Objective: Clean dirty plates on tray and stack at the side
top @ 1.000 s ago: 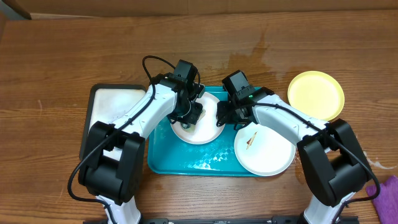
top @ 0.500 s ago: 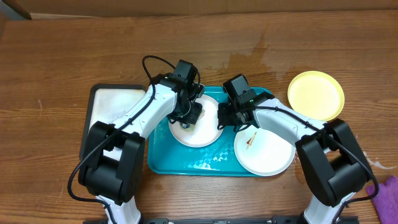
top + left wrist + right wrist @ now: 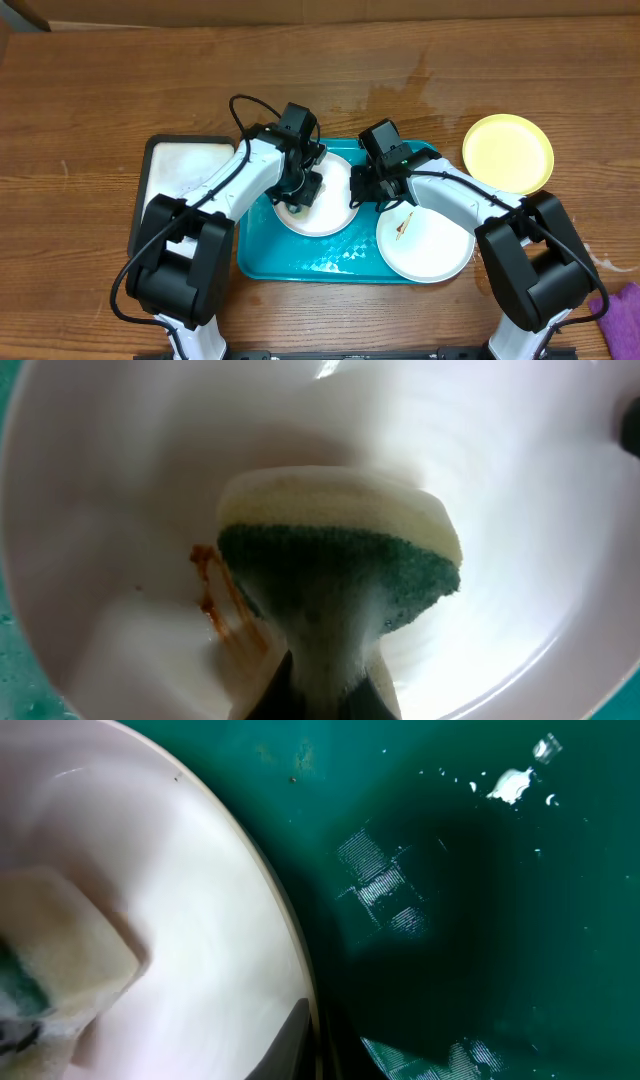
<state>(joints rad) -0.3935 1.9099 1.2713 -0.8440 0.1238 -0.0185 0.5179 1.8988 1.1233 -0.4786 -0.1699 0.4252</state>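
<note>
On the teal tray (image 3: 320, 262) lies a white plate (image 3: 330, 205) with an orange smear (image 3: 225, 610). My left gripper (image 3: 298, 198) is shut on a green-and-cream sponge (image 3: 340, 560) pressed onto that plate. At the plate's right rim, my right gripper (image 3: 356, 190) is shut on the edge, one finger over the rim (image 3: 312, 1045). A second white plate (image 3: 430, 245) with an orange streak sits at the tray's right end, overhanging its rim. The yellow-green plate (image 3: 508, 152) lies on the table to the far right.
A white tray with a black rim (image 3: 185, 170) stands left of the teal tray. A purple cloth (image 3: 625, 312) lies at the table's bottom right corner. A wet patch (image 3: 400, 95) marks the wood behind the tray.
My right gripper has closed on the plate's rim. The left gripper with the sponge has shifted a little on the plate.
</note>
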